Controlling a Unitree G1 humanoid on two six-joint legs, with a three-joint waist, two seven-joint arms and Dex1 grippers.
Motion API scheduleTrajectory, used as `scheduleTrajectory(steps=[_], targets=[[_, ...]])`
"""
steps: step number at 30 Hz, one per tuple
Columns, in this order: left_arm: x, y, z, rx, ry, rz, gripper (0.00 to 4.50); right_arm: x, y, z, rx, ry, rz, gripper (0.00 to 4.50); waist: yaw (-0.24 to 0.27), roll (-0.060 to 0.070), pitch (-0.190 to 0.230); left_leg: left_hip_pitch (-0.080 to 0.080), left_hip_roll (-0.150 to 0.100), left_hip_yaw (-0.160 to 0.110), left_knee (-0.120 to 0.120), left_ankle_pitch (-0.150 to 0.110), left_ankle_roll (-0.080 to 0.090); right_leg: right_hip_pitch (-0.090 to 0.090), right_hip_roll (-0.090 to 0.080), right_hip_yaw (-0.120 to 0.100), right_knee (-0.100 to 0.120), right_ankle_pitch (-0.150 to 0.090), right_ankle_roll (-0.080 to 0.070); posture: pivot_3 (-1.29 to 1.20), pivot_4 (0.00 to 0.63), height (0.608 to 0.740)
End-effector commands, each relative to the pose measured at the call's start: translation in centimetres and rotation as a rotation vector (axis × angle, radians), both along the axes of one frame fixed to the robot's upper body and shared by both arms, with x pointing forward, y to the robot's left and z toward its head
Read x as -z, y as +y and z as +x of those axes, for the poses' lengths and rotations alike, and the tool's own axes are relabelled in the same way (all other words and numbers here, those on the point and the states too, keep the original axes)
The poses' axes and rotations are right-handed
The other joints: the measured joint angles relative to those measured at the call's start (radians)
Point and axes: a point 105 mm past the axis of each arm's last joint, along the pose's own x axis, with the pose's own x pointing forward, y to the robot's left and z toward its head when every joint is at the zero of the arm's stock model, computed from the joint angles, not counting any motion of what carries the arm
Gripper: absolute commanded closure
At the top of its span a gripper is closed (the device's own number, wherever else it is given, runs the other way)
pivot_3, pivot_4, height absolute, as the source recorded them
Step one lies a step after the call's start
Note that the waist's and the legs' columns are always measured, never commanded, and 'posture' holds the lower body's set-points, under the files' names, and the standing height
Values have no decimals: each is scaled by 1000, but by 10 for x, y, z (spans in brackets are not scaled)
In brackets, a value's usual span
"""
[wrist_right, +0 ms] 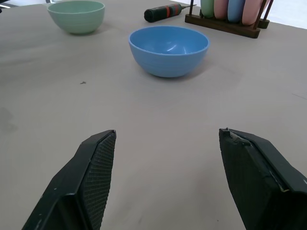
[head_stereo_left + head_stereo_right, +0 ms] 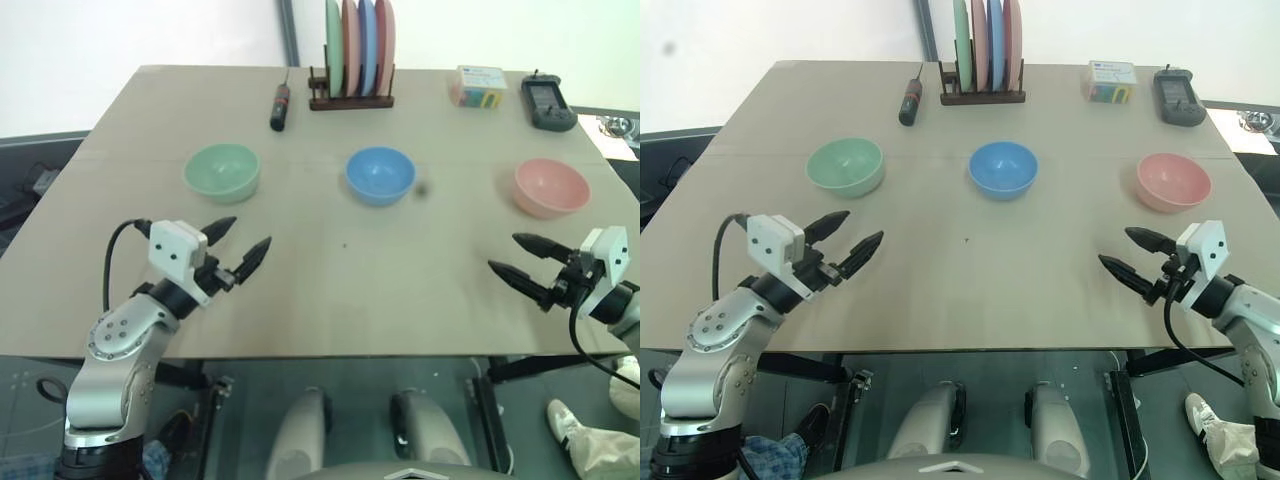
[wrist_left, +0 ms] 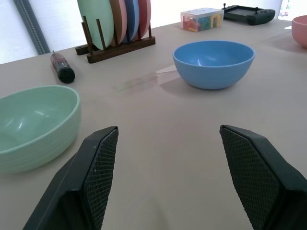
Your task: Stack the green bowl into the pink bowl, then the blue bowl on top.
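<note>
Tan table (image 2: 330,280), white wall behind. Three bowls upright, mouths up, in a row, well apart: green bowl (image 2: 222,171) left, blue bowl (image 2: 380,175) middle, pink bowl (image 2: 551,187) right. No readable writing. Left gripper (image 2: 240,245) and right gripper (image 2: 520,258) jaws spread wide, empty, over the near table.

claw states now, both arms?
Left claw: open, empty, near the round pale mint-green bowl.
Right claw: open, empty, near the round salmon-pink bowl.
</note>
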Motion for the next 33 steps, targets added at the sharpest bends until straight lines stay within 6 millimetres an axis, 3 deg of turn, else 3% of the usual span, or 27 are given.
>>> scheduleTrajectory(steps=[1, 7, 15, 17, 26, 33], targets=[[-11, -5, -4, 17, -49, 5, 902, -15, 0, 1, -2, -50, -30, 935, 0, 0, 0, 0, 0, 0, 0, 0, 0, 0, 0, 0, 0, 0, 0, 0, 150, 740], [-16, -20, -14, 159, -32, -91, 902, -16, -14, 23, 105, -48, -161, 935, -2, 0, 0, 0, 0, 1, 0, 0, 0, 0, 0, 1, 0, 0, 0, 0, 150, 740], [-27, -49, -23, 430, -14, -198, 902, -45, -53, 81, 282, -98, -421, 935, -2, 0, 0, 0, 0, 1, 0, 0, 0, -1, 0, 1, 0, 2, -3, 0, 150, 740], [-27, -56, -24, 493, -6, -191, 902, -43, -64, 94, 313, -52, -469, 935, -2, 0, 0, 0, 0, 1, 0, 0, 0, -1, 0, 1, 0, 2, -3, 0, 150, 740], [-28, -72, -22, 605, -4, -180, 902, -15, -78, 138, 376, 185, -476, 935, -15, 0, 0, -1, -1, 2, 0, 0, 0, -1, 0, 2, -1, 4, 1, 0, 150, 740], [-26, -77, -23, 612, -10, -183, 902, -12, -76, 149, 355, 239, -573, 935, -28, 1, 1, -1, -1, 2, -1, 0, 0, -2, 0, 2, -1, 4, 1, 0, 150, 740]])
